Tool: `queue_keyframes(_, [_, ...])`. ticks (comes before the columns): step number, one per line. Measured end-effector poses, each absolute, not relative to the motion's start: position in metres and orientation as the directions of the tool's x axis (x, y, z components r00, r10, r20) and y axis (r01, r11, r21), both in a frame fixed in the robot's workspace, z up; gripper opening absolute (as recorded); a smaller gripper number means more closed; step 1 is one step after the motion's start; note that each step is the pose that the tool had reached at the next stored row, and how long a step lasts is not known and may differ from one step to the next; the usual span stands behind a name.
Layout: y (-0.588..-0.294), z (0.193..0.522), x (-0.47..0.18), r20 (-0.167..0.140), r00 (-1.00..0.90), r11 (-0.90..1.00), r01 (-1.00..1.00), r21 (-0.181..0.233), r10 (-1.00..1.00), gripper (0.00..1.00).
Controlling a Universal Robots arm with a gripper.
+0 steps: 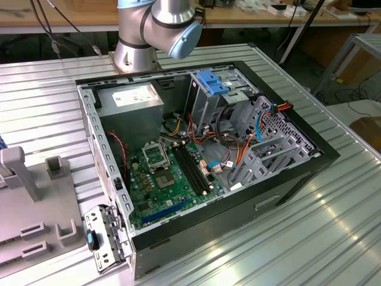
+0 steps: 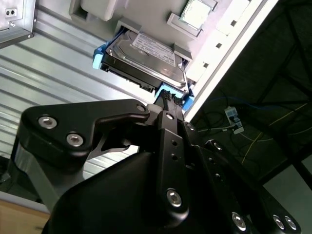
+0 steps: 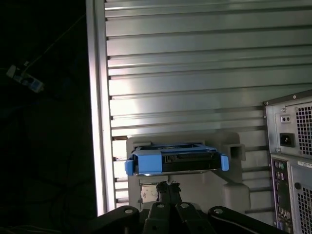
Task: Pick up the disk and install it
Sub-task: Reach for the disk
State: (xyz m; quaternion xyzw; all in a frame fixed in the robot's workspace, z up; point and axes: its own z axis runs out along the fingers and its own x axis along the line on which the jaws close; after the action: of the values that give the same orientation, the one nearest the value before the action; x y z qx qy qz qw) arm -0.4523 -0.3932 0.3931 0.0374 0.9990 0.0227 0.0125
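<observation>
Sitting together at the disk point(image 2: 146, 53), fingers point(image 2: 170, 117) hide its near edge.

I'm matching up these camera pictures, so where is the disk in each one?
Second wrist view: the disk lies label up in a grey holder, just ahead of the gripper.
First wrist view: the disk edge-on in that holder, beside the computer case rear.
Exterior view: the holder stands at the exterior view's left.
Shared landmark: the ribbed metal table.
</observation>
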Motion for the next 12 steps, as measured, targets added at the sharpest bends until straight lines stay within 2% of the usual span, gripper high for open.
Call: queue_keyframes(12, [-0.3930,0.3931,-0.4576,-0.023,-0.997,0.996,0.074,0.046,0.075,0.11])
